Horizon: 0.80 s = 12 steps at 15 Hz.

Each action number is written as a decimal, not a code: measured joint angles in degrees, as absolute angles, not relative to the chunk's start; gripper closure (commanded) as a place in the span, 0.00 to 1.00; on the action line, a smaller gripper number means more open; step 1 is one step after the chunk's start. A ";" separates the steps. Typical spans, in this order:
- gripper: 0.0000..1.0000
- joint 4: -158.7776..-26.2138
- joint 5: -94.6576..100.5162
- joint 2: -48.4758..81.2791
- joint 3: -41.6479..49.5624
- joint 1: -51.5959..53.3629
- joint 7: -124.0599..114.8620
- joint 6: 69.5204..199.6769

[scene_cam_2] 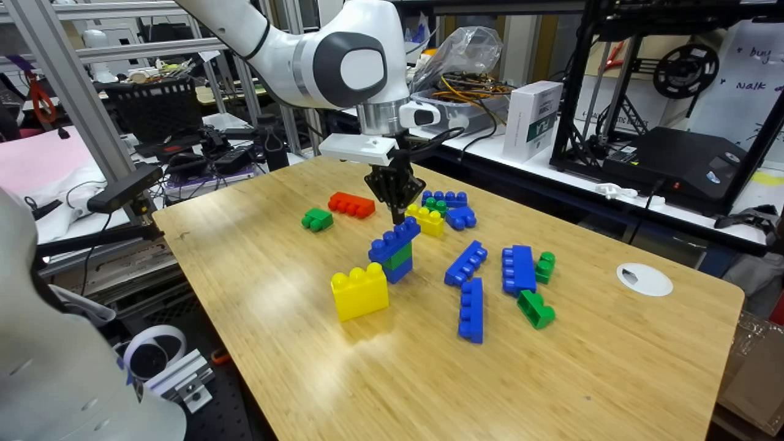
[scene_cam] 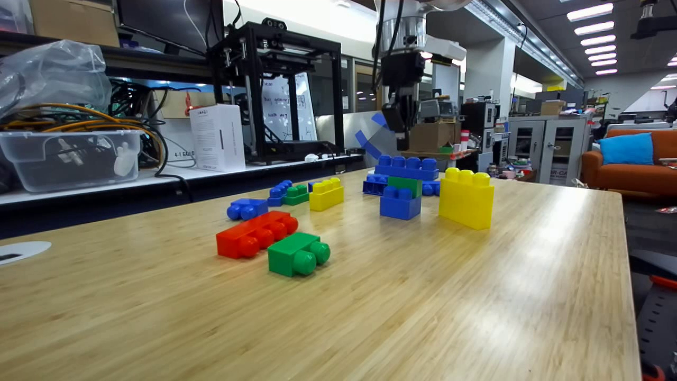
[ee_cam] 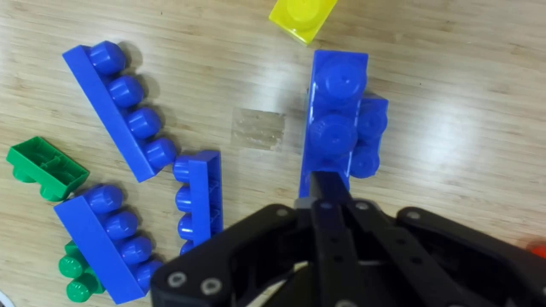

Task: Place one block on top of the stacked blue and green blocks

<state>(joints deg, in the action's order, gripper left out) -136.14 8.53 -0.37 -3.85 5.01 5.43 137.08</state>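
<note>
- The hand (scene_cam: 403, 143) is clenched, tips tog., just above the long blue blk (scene_cam_2: 392, 243), w/ a small gap btwn.
- The long blue blk sits on top of the grn blk (scene_cam_2: 401, 255), & that's on the small blue blk (scene_cam_2: 399, 271).
- In an exterior view, a big yellow blk (scene_cam_2: 360, 294) stands near & left of them.
- Same view: a red blk (scene_cam_2: 351, 204) lies far left on the bench (scene_cam_2: 582, 367).
- Also there: 3 more blue blks (scene_cam_2: 519, 269) on the right, w/ 2 grn pcs. (scene_cam_2: 545, 267) close by.
</note>
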 measured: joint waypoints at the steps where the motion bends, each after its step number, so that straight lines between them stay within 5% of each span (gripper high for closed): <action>1: 1.00 -136.14 8.53 -0.12 -3.97 5.03 5.44 137.07; 12: 1.00 -136.10 8.53 0.97 -4.21 5.04 8.60 137.23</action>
